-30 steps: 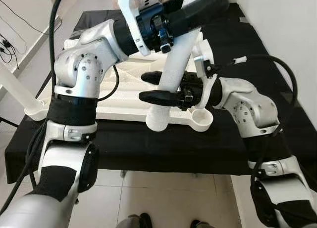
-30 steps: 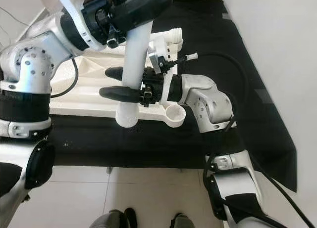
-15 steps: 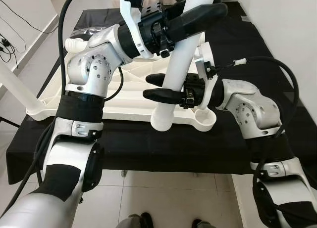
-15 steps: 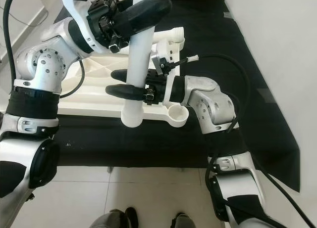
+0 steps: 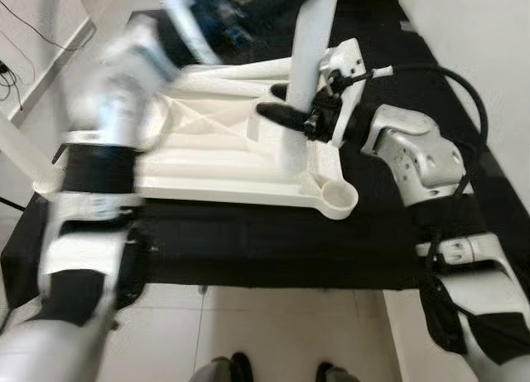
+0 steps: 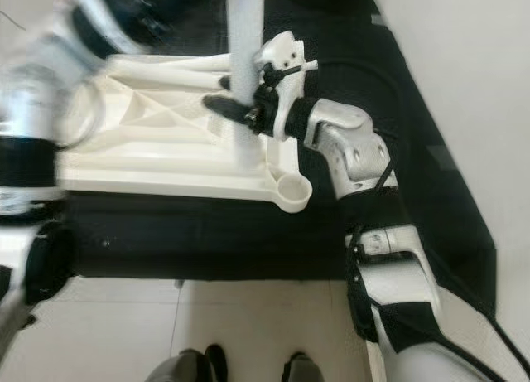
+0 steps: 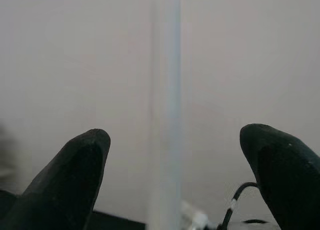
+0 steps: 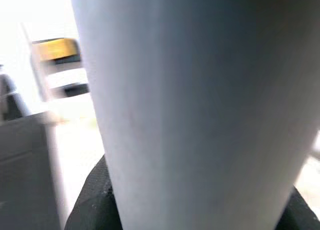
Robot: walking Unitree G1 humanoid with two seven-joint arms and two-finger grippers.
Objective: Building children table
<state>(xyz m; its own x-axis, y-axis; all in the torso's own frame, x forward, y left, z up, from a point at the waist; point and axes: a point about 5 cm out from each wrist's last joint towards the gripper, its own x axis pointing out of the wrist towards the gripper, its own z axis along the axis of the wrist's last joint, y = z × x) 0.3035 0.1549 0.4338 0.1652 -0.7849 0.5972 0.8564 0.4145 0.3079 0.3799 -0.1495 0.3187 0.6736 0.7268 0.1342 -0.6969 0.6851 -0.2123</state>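
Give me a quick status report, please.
Right gripper clamped on the upright white table leg. Left gripper open, blurred. Leg over upturned tabletop, corner socket unfilled.

The robot's right arm is reaching forward with its elbow bent, the silver forearm angling inward across the body. The right gripper (image 5: 286,110) is pointing toward the robot's left, its two black fingers (image 6: 228,107) lying level and closing around a white table leg (image 5: 308,59) that is standing between them; in the right wrist view that leg is pressing close between the dark pads (image 8: 90,205). The left arm is appearing raised and heavily blurred. The left gripper (image 7: 175,175) is holding its fingers (image 7: 75,180) spread wide apart, nothing touching them.
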